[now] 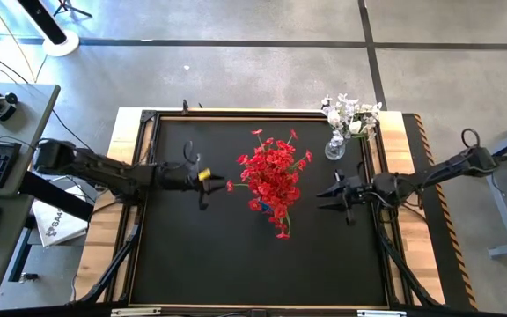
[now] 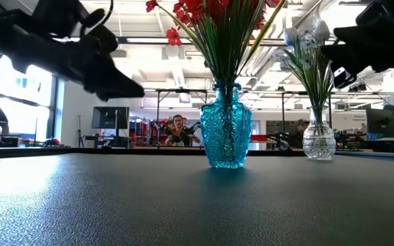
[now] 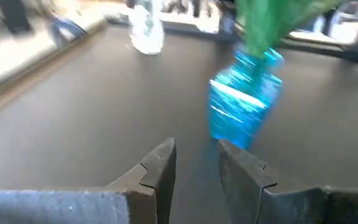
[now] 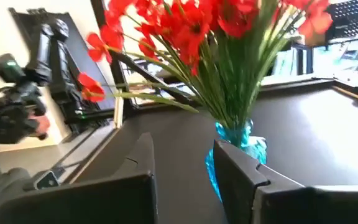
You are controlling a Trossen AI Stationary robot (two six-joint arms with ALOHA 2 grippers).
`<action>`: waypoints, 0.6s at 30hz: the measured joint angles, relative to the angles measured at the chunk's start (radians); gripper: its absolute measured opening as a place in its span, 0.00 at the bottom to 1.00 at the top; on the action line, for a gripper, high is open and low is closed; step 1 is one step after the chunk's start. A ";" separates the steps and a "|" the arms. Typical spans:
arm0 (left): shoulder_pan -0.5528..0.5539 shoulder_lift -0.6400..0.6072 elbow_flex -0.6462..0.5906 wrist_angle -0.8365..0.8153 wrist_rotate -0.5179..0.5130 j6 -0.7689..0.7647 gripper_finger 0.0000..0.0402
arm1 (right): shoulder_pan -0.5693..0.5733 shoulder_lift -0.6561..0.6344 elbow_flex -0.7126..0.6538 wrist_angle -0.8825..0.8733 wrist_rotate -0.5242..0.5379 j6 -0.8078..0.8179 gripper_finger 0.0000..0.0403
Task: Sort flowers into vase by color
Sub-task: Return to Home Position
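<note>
On my left, the left arm reaches in level from the table's left edge over the black table mat [image 1: 236, 264], with the left gripper [image 1: 209, 180] pointing toward the middle and stopping just short of the nearest blooms. From its wrist camera, the two dark fingers [image 3: 166, 162] are parted by a narrow gap with nothing between them, and they hang clear above the mat. Near the centre of the table stands the faceted translucent blue glass vase [image 2: 226, 133], upright, holding the bunch of red artificial flowers on thin green stems [image 1: 271, 176], which fans out wide above it. Toward the far right corner sits a small clear glass vase [image 2: 318, 140], also upright, holding the white-blossomed sprigs [image 1: 350, 113]; it stands well apart from the blue one. The right arm comes in from the right edge, angled slightly toward me. The right gripper [image 1: 334, 195] faces the red bunch from near its right side, nearer me than the clear vase, with its fingers [image 4: 235, 171] spread moderately and empty.
</note>
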 joint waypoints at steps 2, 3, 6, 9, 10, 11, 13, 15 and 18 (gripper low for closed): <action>0.073 -0.031 0.000 0.014 0.043 0.055 0.26 | 0.000 -0.015 0.000 0.000 -0.020 0.005 0.19; 0.112 -0.047 0.000 0.020 0.081 0.078 0.26 | 0.000 -0.022 0.000 0.002 -0.031 0.012 0.19; 0.213 -0.112 0.000 -0.001 0.195 0.114 0.26 | 0.000 -0.045 0.000 0.032 -0.078 0.040 0.19; 0.290 -0.179 -0.001 -0.065 0.231 0.130 0.26 | 0.001 -0.067 0.000 0.045 -0.094 0.049 0.19; 0.309 -0.203 -0.006 -0.075 0.234 0.133 0.26 | 0.001 -0.073 0.000 0.044 -0.094 0.048 0.19; 0.325 -0.227 -0.015 -0.075 0.237 0.133 0.26 | 0.001 -0.077 0.000 0.043 -0.094 0.048 0.19; 0.347 -0.281 -0.040 -0.084 0.257 0.126 0.26 | 0.000 -0.080 0.000 0.042 -0.090 0.054 0.19; 0.362 -0.341 -0.068 -0.095 0.284 0.109 0.26 | 0.000 -0.080 0.000 0.045 -0.071 0.077 0.19; 0.374 -0.437 -0.115 -0.101 0.289 0.095 0.26 | 0.000 -0.080 0.000 0.045 -0.051 0.116 0.19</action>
